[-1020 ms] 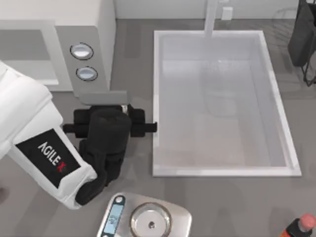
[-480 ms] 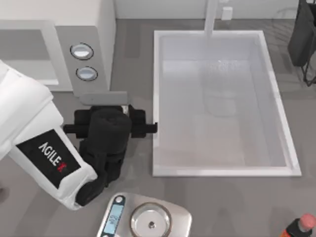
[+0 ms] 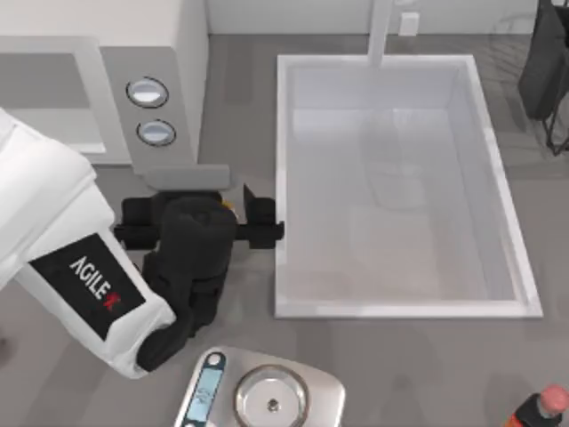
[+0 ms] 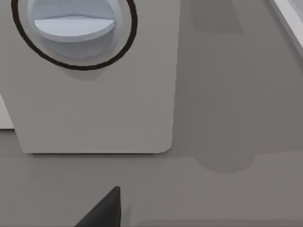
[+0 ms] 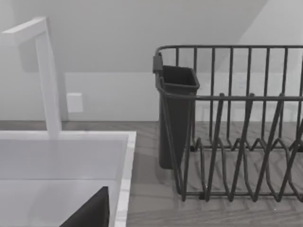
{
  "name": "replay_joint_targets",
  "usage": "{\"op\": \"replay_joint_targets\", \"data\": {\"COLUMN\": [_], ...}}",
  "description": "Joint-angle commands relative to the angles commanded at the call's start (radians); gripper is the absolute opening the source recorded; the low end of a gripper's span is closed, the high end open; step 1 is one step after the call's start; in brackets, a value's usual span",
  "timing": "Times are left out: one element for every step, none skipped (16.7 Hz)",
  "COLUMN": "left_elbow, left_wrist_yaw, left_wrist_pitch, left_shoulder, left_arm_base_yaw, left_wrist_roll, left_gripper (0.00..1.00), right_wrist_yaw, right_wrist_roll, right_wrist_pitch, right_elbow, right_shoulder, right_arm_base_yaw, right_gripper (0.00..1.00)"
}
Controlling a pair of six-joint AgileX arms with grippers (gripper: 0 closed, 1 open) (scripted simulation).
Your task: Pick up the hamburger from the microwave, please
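Observation:
The microwave (image 3: 107, 27) stands at the table's back left, a white box with a light grey panel (image 3: 169, 107) carrying two round dials. In the left wrist view the panel's lower corner (image 4: 118, 109) and one dial (image 4: 73, 26) fill the near ground. My left gripper (image 3: 196, 206) hangs open just in front of the panel's lower edge, its black fingers (image 3: 260, 209) spread wide with nothing between them. One of its fingertips (image 4: 104, 210) shows over bare counter. The hamburger is hidden. A dark fingertip (image 5: 90, 213) of my parked right arm sits off to one side, over the sink's corner.
A white sink basin (image 3: 283, 178) with a faucet (image 3: 380, 31) takes the table's middle. A silver kitchen scale (image 3: 267, 391) lies at the front, an orange bottle (image 3: 542, 409) at the front right. A dark wire dish rack (image 5: 227, 123) stands at the back right.
My left gripper's fingers have spread wider apart in front of the microwave panel. The arm itself has barely moved.

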Motion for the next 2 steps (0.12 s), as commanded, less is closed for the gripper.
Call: {"op": "replay_joint_targets", "data": {"left_elbow": [0.0, 0.0], "left_wrist_yaw": [0.0, 0.0], "left_wrist_pitch": [0.0, 0.0], "left_shoulder": [0.0, 0.0], "left_arm_base_yaw": [0.0, 0.0], "left_wrist_roll": [0.0, 0.0], "left_gripper": [1.0, 1.0], "right_wrist_yaw": [0.0, 0.0], "right_wrist_roll": [0.0, 0.0], "right_wrist_pitch": [0.0, 0.0], "right_elbow": [0.0, 0.0], "right_shoulder": [0.0, 0.0], "right_arm_base_yaw": [0.0, 0.0], "right_gripper": [1.0, 1.0]}}
